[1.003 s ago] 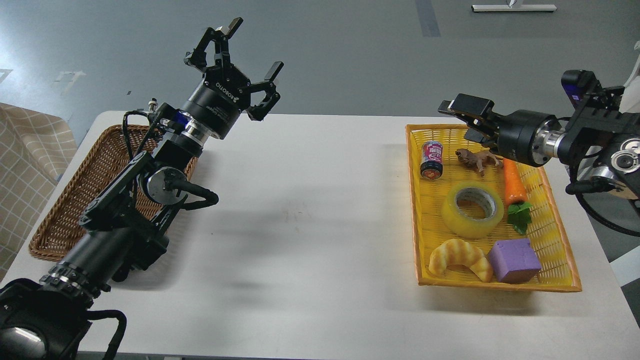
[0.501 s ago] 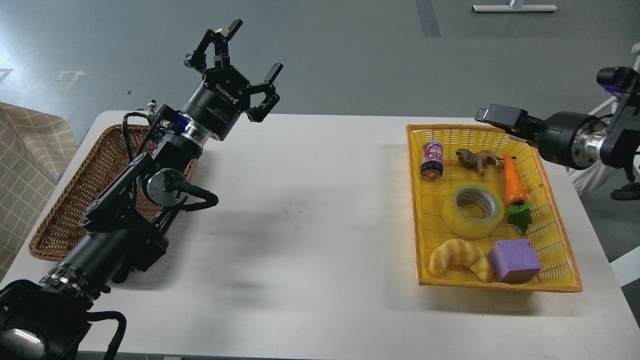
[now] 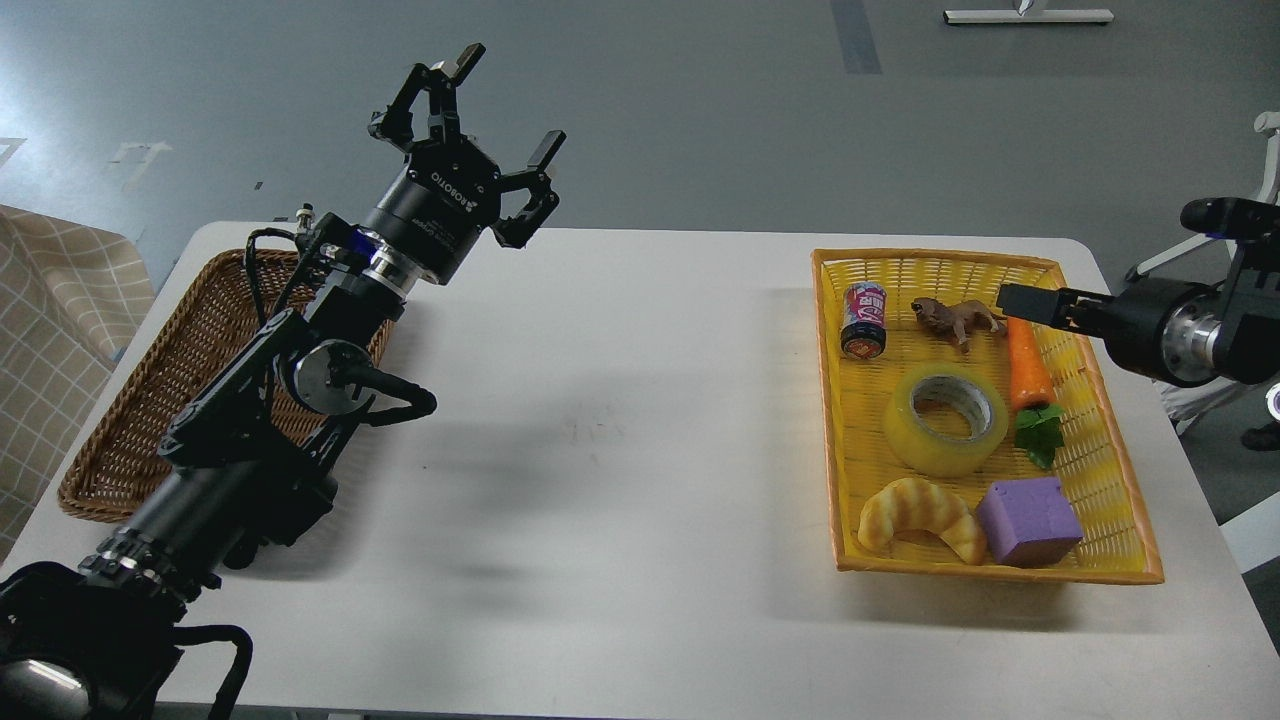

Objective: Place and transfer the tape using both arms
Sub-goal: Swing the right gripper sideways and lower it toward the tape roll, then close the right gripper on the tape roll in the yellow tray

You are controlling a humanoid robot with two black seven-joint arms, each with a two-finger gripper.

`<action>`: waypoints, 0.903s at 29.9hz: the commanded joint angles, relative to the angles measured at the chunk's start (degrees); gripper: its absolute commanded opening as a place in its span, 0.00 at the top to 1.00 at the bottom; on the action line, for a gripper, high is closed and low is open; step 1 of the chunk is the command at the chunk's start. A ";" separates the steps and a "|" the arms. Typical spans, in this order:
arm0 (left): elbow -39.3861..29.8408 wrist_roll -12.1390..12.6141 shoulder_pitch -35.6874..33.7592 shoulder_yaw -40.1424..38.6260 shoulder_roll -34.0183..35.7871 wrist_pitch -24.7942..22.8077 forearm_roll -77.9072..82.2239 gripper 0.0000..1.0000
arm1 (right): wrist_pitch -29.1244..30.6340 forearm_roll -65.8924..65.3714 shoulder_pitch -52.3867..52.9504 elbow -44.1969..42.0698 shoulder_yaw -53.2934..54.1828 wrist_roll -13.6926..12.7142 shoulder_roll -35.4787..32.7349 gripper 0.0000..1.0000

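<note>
The tape [image 3: 918,445], a wide translucent yellow roll with a grey-white core, lies flat in the middle of the yellow basket [image 3: 1120,470] on the right of the table. My left gripper [image 3: 478,112] is open and empty, raised above the table's far left edge, far from the tape. My right gripper [image 3: 1022,300] comes in from the right and hovers over the basket's far right corner, above the carrot top and behind the tape. It is seen edge-on, so its fingers cannot be told apart.
The yellow basket also holds a small can [image 3: 864,319], a brown toy animal [image 3: 957,317], a carrot [image 3: 1030,372], a croissant [image 3: 920,515] and a purple block [image 3: 1030,520]. A brown wicker basket [image 3: 140,410] sits at the left under my left arm.
My right gripper has drawn back to the right and dropped lower, from above the basket's far edge to its far right corner. The left arm has hardly moved.
</note>
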 commanded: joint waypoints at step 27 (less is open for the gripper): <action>0.01 0.09 0.10 0.00 0.02 -0.01 0.00 0.02 | 0.01 -13.02 -0.33 -1.98 -9.79 -0.01 4.85 0.05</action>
